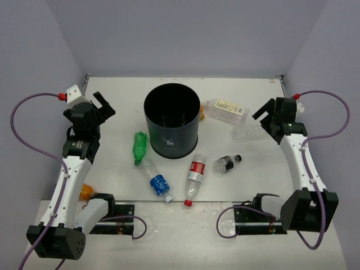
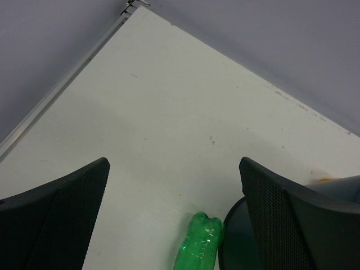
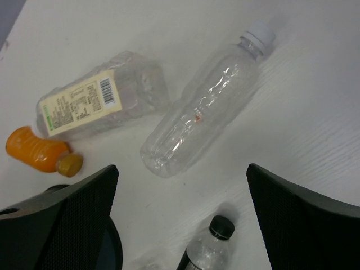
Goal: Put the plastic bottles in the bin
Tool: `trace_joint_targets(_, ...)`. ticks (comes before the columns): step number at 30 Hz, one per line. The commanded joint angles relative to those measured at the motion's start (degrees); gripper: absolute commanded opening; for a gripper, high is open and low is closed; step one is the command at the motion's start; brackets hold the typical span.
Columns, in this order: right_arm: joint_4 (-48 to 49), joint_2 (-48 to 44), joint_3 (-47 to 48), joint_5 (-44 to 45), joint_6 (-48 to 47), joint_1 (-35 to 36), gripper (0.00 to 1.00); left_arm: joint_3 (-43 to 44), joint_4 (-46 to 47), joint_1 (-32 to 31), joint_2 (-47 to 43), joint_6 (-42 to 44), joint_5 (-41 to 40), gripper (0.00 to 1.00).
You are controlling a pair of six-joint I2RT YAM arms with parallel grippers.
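Plastic bottles (image 1: 196, 169) are lying around the bin (image 1: 171, 135); left gripper (image 1: 105, 105) and right gripper (image 1: 264, 115) are gaping empty; a glancing pinch could roll one away.

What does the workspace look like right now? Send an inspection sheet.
Surface: white table, no spills seen.
Job's things: bin upright at centre; green bottle, blue-label bottle, red-label bottle, black-capped bottle, cream-label bottle, unlabelled bottle and orange bottle lie around it, none seen inside.
Clutter: orange object half hidden at near left.
Grippers: left gripper open, empty; right gripper open, empty.
Cables: purple cables loop out at both sides.
Surroundings: plain walls on three sides.
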Motion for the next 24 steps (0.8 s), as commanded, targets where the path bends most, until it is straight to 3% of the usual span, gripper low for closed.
trace_joint_targets(1,5.5,7.7,-0.3,2.8,5.4,-1.4,0.99,-1.3,3.3,0.5,0.1,0.3,0.8,1.0)
trace_joint_targets(5,5.9,16.7,1.8,3.7,9.0,-2.0,0.99,-3.1,6.8,0.5,0.2,1.6,3.7,1.0)
trace_joint_targets(14,6.4,26.0,4.3,7.0,16.1,-4.6,0.99,-3.7,8.2,0.5,1.4,3.1,2.6,1.0)
trace_joint_targets(24,7.7,32.7,7.5,0.2,18.1,-6.6,0.99,-4.6,9.4,0.5,2.4,3.7,3.5,1.0)
